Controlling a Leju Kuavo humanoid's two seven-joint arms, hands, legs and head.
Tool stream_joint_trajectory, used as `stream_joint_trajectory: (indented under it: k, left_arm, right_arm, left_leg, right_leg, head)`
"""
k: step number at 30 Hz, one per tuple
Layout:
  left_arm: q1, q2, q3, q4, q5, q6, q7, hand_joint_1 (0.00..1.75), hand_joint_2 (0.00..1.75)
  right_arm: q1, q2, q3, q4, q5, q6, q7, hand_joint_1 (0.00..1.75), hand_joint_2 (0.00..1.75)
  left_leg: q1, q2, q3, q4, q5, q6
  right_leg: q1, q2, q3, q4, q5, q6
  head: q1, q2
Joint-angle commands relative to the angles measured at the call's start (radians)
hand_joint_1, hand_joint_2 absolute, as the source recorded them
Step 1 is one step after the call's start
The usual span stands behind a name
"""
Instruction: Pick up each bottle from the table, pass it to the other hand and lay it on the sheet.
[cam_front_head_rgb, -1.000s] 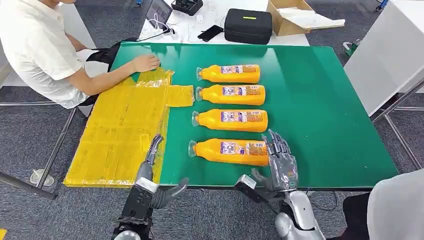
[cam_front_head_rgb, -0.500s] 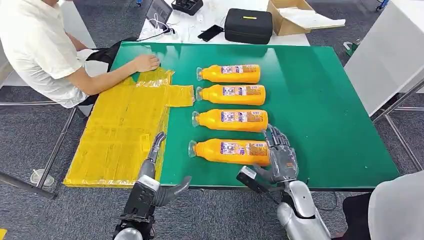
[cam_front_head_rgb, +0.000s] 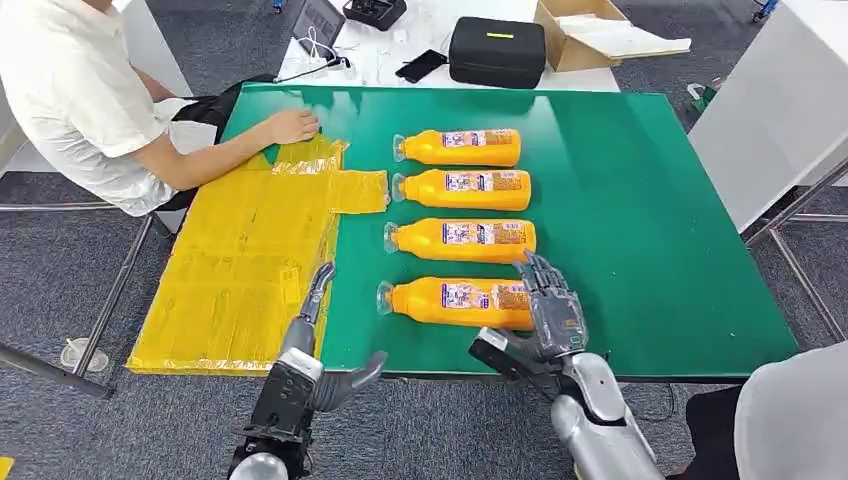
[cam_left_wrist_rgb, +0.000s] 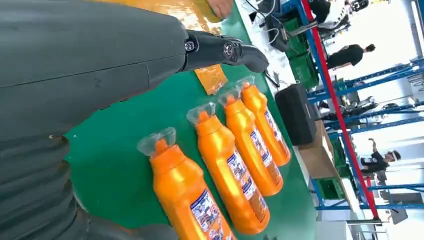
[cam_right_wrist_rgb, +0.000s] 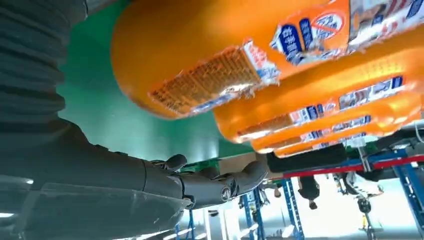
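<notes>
On the green surface (cam_front_head_rgb: 650, 200) four orange bottles lie on their sides in a column, caps pointing toward the yellow sheet (cam_front_head_rgb: 240, 270), which is spread flat over the surface's left part. The nearest bottle (cam_front_head_rgb: 455, 303) lies close to the front edge, with the second bottle (cam_front_head_rgb: 460, 240) just beyond it, then the third bottle (cam_front_head_rgb: 462, 188) and the farthest bottle (cam_front_head_rgb: 458, 147); narrow strips of green separate them. The right robot hand (cam_front_head_rgb: 550, 310) sits at the base end of the nearest bottle, its fingers spread and reaching over that end, its thumb low by the front edge; it holds nothing, and whether the fingers touch the bottle cannot be told. In the right wrist view the bottle's base looms large just past the hand, with the other bottles stacked behind it. The left robot hand (cam_front_head_rgb: 315, 345) hovers at the front edge where sheet meets green, fingers extended and apart, thumb out to the side, empty. A person in a white shirt (cam_front_head_rgb: 70, 90) sits at the left side, one hand (cam_front_head_rgb: 290, 125) resting on the sheet's far corner. Beyond the green surface stand a black case (cam_front_head_rgb: 495, 50), a cardboard box (cam_front_head_rgb: 585, 35) and a phone (cam_front_head_rgb: 420, 65).
</notes>
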Motion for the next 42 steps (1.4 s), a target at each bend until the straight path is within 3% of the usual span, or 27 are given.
stream_joint_trajectory:
  k: [1,3,8,9,24,32,40,41,42]
  left_arm:
    - [-0.027,0.006,0.01,0.043,-0.005,-0.01,0.001,0.0,1.75]
    - [-0.028,0.007,0.008,0.044,-0.005,-0.014,0.002,0.0,1.75]
    - [-0.031,0.006,0.004,0.042,-0.004,-0.023,0.002,0.0,1.75]
    - [-0.03,0.005,0.003,0.041,-0.004,-0.025,0.002,0.0,1.75]
    - [-0.034,0.004,-0.001,0.049,-0.003,-0.036,0.004,0.0,1.75]
    - [-0.044,0.004,0.003,0.056,0.002,-0.043,0.004,0.0,1.75]
    - [-0.064,0.002,0.004,0.072,0.019,-0.044,-0.011,0.0,1.75]
    - [-0.067,0.002,0.003,0.073,0.022,-0.043,-0.013,0.0,1.75]
    - [-0.069,0.002,0.003,0.075,0.024,-0.043,-0.015,0.0,1.75]
  right_arm:
    - [-0.059,0.001,0.037,0.108,-0.008,0.022,0.001,0.0,1.75]
    - [-0.075,-0.001,0.037,0.13,-0.025,0.05,0.005,0.0,1.75]
    - [-0.098,-0.002,0.046,0.175,-0.036,0.059,-0.008,0.0,1.75]
    - [-0.096,-0.001,0.048,0.175,-0.035,0.057,-0.009,0.0,1.75]
    - [-0.095,0.014,0.066,0.198,-0.041,0.078,-0.009,0.0,1.75]
    - [-0.16,0.015,0.065,0.268,-0.048,0.072,-0.005,0.0,1.75]
    - [-0.207,-0.006,0.071,0.39,-0.069,0.17,0.019,0.0,1.75]
    - [-0.218,-0.004,0.062,0.421,-0.082,0.172,0.014,1.47,1.75]
    - [-0.227,-0.01,0.067,0.437,-0.072,0.171,0.019,1.75,1.75]
  left_leg:
    - [0.0,0.004,0.008,-0.001,-0.003,0.0]
    - [0.0,0.002,0.002,0.0,-0.001,0.0]
    - [0.0,0.004,0.007,0.0,-0.003,0.001]
    - [0.0,0.001,0.003,-0.001,-0.001,0.0]
    - [0.0,0.002,0.004,0.0,-0.001,0.0]
    - [0.0,0.004,0.005,-0.001,-0.001,0.0]
    - [0.0,0.001,0.004,-0.001,0.0,0.001]
    - [0.0,0.001,0.006,-0.001,-0.001,0.001]
    - [0.0,0.001,0.006,-0.001,-0.001,0.001]
  right_leg:
    - [0.001,0.002,0.008,-0.001,-0.002,-0.003]
    - [0.0,0.001,0.002,-0.001,0.0,-0.001]
    - [0.001,0.002,0.007,-0.001,-0.001,-0.002]
    - [0.0,0.001,0.002,-0.001,0.0,-0.001]
    - [0.001,0.001,0.004,-0.001,-0.001,-0.002]
    - [0.0,0.002,0.004,-0.001,-0.001,-0.002]
    - [0.0,0.0,0.003,-0.001,0.0,-0.001]
    - [0.001,0.0,0.005,-0.001,-0.001,-0.002]
    - [0.001,0.0,0.005,-0.001,0.0,-0.001]
  head:
    - [0.0,0.0]
    - [0.0,0.0]
    - [0.0,0.0]
    - [0.0,0.0]
    - [0.0,0.0]
    - [0.0,0.0]
    - [0.0,0.0]
    - [0.0,0.0]
    - [0.0,0.0]
